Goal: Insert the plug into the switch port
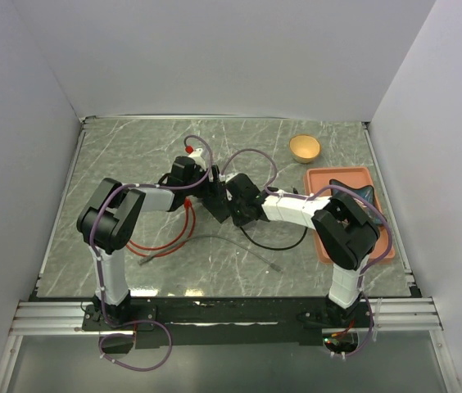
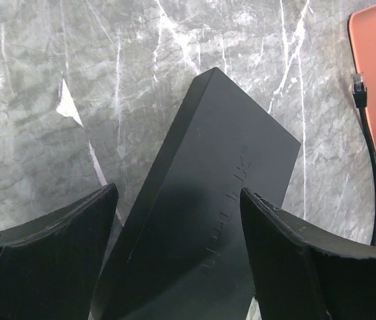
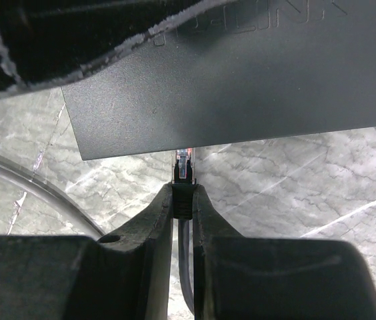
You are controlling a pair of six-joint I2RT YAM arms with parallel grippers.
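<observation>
Grey marble table [image 1: 133, 164], white walls on three sides. Left arm [image 1: 108, 221] and right arm [image 1: 341, 229] both reach in to meet near table centre. Orange tray [image 1: 317, 182] lies at 3 o'clock from centre, partly under the right arm's elbow; a dark object [image 1: 360, 192] sits in it, kind not clear.

Switch box [image 1: 215, 206], flat and black, lies skewed between the two wrists. Left gripper [image 2: 178, 193] is over it from 10 o'clock, jaws spread wide with the box top between them; cannot tell whether the fingers press on it.

Wooden bowl [image 1: 305, 148] stands at 1 o'clock from the box, well apart. Red cable [image 1: 165, 244] loops at 7 o'clock; grey cable [image 1: 215, 238] trails at 6 o'clock. Black cable [image 1: 274, 246] curves out at 4 o'clock from the right wrist. In the left wrist view a loose connector [image 2: 359, 81] on a black lead lies just beside the tray wall.

Right gripper [image 3: 183, 200] is pinched narrow on the boot of the plug [image 3: 184, 167]. The clear tip points at 12 o'clock and meets the box's near long edge, close to one corner. The port itself is hidden under the top face's overhang; depth of entry cannot be told.
</observation>
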